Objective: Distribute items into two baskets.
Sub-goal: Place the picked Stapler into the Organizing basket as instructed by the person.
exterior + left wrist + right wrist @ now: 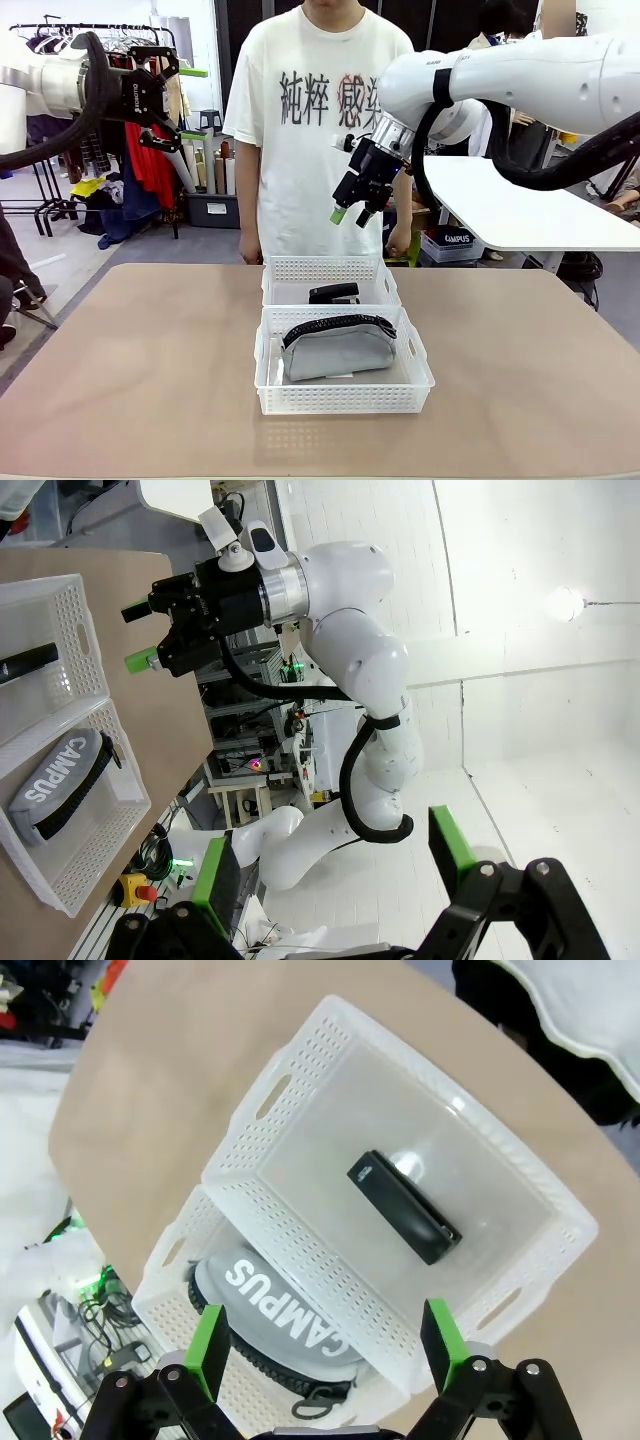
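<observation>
Two white lattice baskets stand end to end at the table's middle. The smaller far basket (322, 268) (322, 1078) holds the black stapler (333, 293) (405, 1207) (25, 663). In the larger near basket (345, 400) (163, 1260) (85, 865) lies the grey pouch (337, 347) (280, 1318) (58, 780), printed CAMPUS, zipper on top. My right gripper (352, 213) (325, 1350) (150, 635) hangs open and empty high above the far basket. Raised at the far left, my left gripper (160, 95) (335, 865) is open and empty, well away from the table.
A person in a white T-shirt (320, 120) stands at the far edge behind the baskets, arms down. The tan tabletop (130, 370) is bare on both sides of the baskets. A white table (520, 205) stands behind at the right.
</observation>
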`<state>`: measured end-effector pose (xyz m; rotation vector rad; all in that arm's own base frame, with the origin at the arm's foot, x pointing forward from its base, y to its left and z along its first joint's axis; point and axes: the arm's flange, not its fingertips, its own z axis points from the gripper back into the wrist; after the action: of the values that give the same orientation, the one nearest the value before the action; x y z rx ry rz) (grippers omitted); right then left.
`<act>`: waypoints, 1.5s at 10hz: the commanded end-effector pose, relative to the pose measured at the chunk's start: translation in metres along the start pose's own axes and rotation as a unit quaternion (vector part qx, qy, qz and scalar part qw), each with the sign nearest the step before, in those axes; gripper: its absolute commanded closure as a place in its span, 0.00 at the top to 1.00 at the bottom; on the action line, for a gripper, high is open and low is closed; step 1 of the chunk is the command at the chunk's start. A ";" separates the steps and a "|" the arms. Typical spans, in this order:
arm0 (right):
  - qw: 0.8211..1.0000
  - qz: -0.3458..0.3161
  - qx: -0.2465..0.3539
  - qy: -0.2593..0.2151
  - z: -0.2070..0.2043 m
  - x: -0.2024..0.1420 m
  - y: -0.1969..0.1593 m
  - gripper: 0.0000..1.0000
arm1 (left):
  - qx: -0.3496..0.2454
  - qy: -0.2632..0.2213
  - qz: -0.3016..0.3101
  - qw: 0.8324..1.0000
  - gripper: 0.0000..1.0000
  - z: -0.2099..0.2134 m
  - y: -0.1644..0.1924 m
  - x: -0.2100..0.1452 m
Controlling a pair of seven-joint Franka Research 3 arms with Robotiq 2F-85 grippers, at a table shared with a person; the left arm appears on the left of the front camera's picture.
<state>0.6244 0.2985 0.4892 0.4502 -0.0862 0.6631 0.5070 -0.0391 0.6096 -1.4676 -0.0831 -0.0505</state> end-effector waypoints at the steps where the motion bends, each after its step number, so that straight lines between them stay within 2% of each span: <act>1: 1.000 -0.002 0.010 0.000 0.004 0.005 -0.003 1.00 | -0.002 0.004 0.000 1.000 1.00 0.001 -0.002 -0.002; 2: 1.000 0.000 0.000 0.000 0.000 0.000 0.000 1.00 | -0.002 0.004 0.000 1.000 1.00 0.001 -0.002 -0.002; 3: 0.998 -0.010 0.053 -0.012 0.013 -0.001 0.006 1.00 | -0.002 0.004 0.000 1.000 1.00 0.001 -0.002 -0.002; 6: 0.986 -0.090 0.124 -0.068 0.057 -0.009 0.030 1.00 | -0.002 0.004 0.000 1.000 1.00 0.001 -0.002 -0.002; 8: 0.959 -0.188 0.178 -0.113 0.092 -0.013 0.023 1.00 | -0.002 0.004 0.000 1.000 1.00 0.001 -0.002 -0.002; 9: 0.947 -0.226 0.197 -0.118 0.107 -0.016 0.015 1.00 | -0.002 0.004 0.000 1.000 1.00 0.001 -0.002 -0.002; 13: 0.903 -0.311 0.258 -0.146 0.159 -0.049 -0.024 1.00 | -0.002 0.004 0.000 1.000 1.00 0.001 -0.002 -0.002; 14: 0.893 -0.307 0.308 -0.115 0.173 -0.061 -0.035 1.00 | -0.002 0.004 0.000 1.000 1.00 0.001 -0.002 -0.002; 15: 0.886 -0.314 0.320 -0.116 0.182 -0.071 -0.048 1.00 | -0.002 0.004 0.000 1.000 1.00 0.001 -0.002 -0.002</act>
<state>0.6216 0.1586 0.6209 1.0878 0.0141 -0.0042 0.5070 -0.0389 0.6096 -1.4676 -0.0832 -0.0503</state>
